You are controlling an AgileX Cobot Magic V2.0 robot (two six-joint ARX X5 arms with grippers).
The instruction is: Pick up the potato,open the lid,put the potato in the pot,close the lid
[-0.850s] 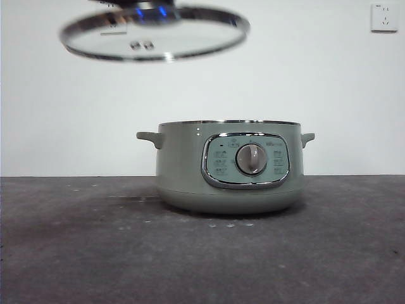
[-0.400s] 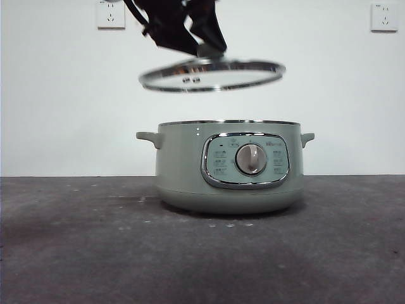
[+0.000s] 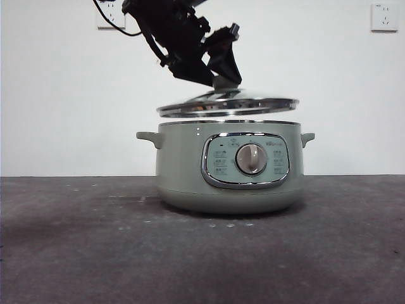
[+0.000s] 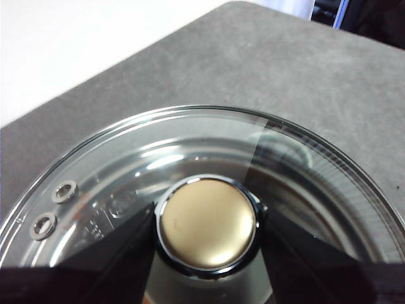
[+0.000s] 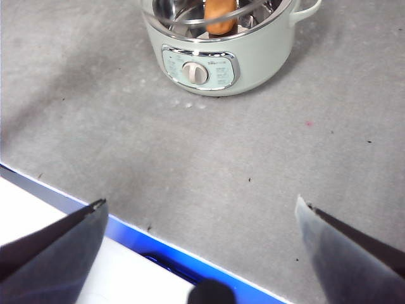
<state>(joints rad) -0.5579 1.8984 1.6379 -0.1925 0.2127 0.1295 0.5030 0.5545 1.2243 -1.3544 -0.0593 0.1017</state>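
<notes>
Status, step 4 of 4: potato [image 5: 221, 16] already inside pot [image 3: 190, 171]; lid [image 3: 228, 104] hanging just above the rim, knob clenched by left gripper [image 4: 207, 231]; right gripper [image 5: 201, 218] released, waiting over surface [image 5: 253, 158]; seating lid remains.

Lid [image 4: 190, 158]: clear glass, glossy, bound by a polished steel rim; knob [image 4: 207, 223] seen with a satin top and a chrome collar. Pot [image 3: 183, 168]: smooth pale green body with a soft sheen, chrome-framed panel, shiny metal interior. Potato [image 5: 220, 16]: matt orange-brown skin. Tabletop [image 5: 221, 164]: dark grey, rough and matt.
</notes>
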